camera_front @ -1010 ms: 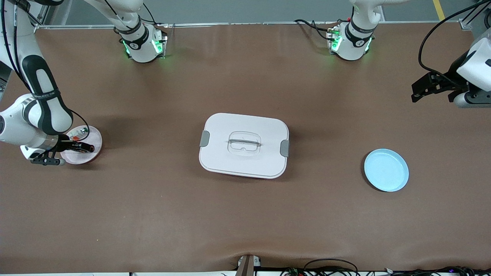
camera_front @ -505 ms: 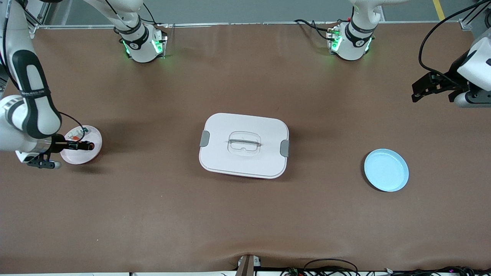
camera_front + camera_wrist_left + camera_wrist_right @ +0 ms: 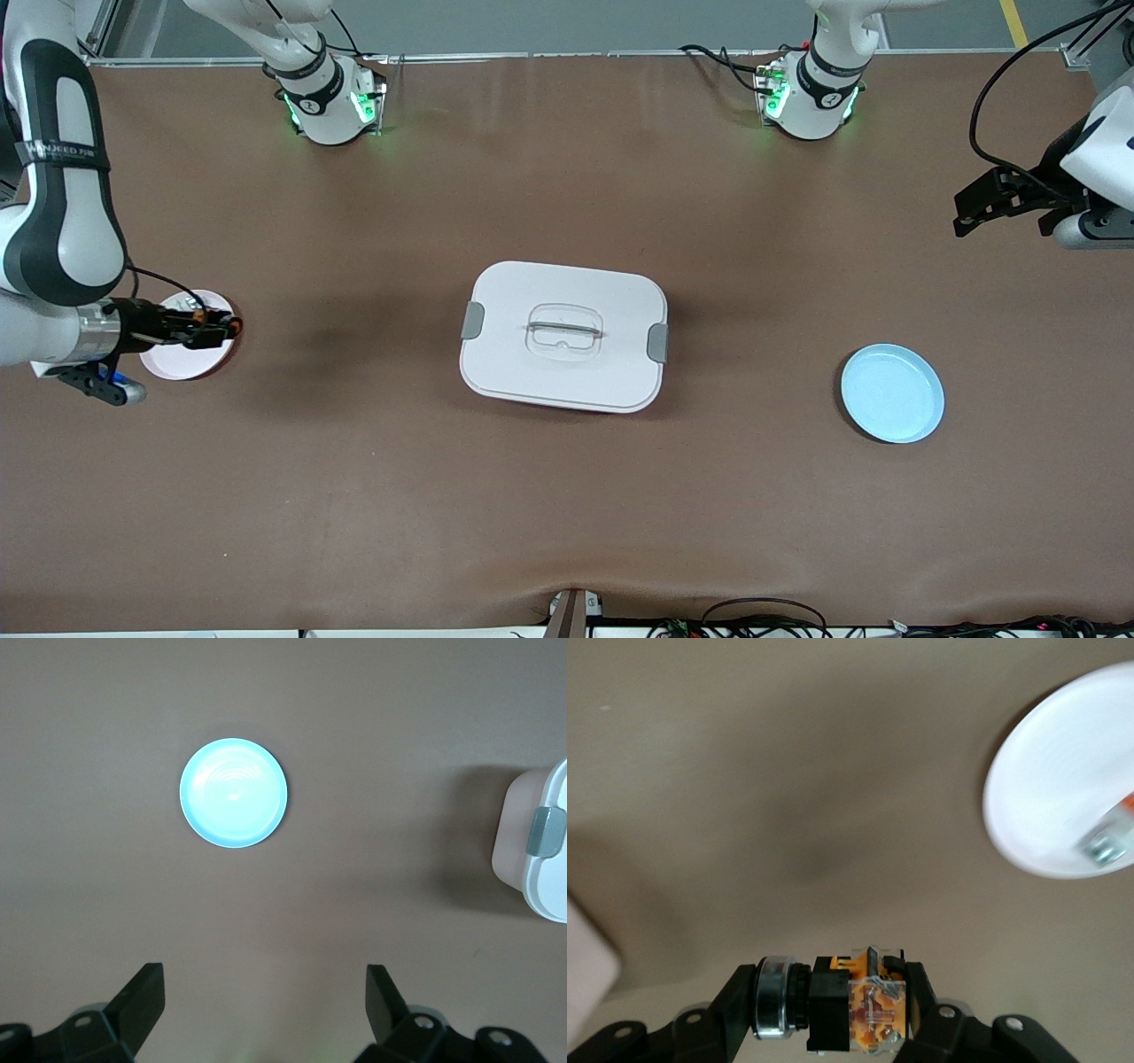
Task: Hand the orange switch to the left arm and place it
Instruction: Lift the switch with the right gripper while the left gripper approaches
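Front view — right gripper clamps orange switch over pink plate; left gripper spread.

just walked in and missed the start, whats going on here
The right gripper is shut on the small black-and-orange push-button switch, holding it in the air over the small white round plate at the right arm's end of the table. A silvery part lies on that plate. The left gripper waits open above the table at the left arm's end, near the light blue round plate. The big white lidded plastic box sits between the plates.
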`<state>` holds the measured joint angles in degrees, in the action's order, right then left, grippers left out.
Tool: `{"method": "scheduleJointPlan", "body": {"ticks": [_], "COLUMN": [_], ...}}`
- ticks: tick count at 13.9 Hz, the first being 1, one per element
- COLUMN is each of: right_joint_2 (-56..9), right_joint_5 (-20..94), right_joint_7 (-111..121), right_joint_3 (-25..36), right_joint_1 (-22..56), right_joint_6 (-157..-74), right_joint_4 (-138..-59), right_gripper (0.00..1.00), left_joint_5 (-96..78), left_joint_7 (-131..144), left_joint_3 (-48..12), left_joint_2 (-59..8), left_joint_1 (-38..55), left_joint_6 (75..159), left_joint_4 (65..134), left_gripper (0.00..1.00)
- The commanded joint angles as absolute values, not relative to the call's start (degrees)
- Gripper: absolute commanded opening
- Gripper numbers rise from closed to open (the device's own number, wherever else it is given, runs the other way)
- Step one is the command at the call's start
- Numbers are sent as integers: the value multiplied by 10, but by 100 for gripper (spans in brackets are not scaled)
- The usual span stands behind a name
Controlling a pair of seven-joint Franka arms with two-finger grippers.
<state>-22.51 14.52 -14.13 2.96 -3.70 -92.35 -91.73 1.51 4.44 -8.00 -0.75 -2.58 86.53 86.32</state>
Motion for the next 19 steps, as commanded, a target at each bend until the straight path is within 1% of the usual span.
{"method": "scheduleJointPlan", "body": {"ticks": [1, 5, 8, 11, 12, 14, 17, 19], "right_joint_2": [-230, -224, -224, -228, -229, -236, -243, -251], "right_joint_5": [191, 254, 296, 316, 317, 319, 320, 325], "right_joint_7": [-226, -340, -419, -524, -563, -640, -724, -764], "right_joint_3": [31, 31, 31, 31, 31, 31, 31, 31], "right_joint_1": [-7, 48, 88, 140, 156, 188, 228, 244], "right_joint_6": [-889, -887, -893, -895, -898, -928, -982, -1008], "right_joint_4": [-879, -860, -842, -802, -786, -762, -755, -748], "right_gripper": [0, 0, 0, 0, 0, 0, 0, 0], "left_joint_5": [22, 9, -81, -127, -166, -248, -286, -356], "left_joint_7": [36, 47, 49, 50, 50, 49, 50, 47], "left_joint_3": [-80, -83, -81, -86, -87, -89, -126, -148], "left_joint_2": [1, 1, -5, -9, -16, -30, -47, -61], "left_joint_1": [-26, -25, -26, -18, -18, -17, -4, -4], "left_joint_6": [860, 860, 866, 898, 916, 950, 985, 1015], "left_joint_4": [861, 861, 862, 866, 866, 867, 875, 890], "left_gripper": [100, 100, 100, 100, 100, 100, 100, 100]}}
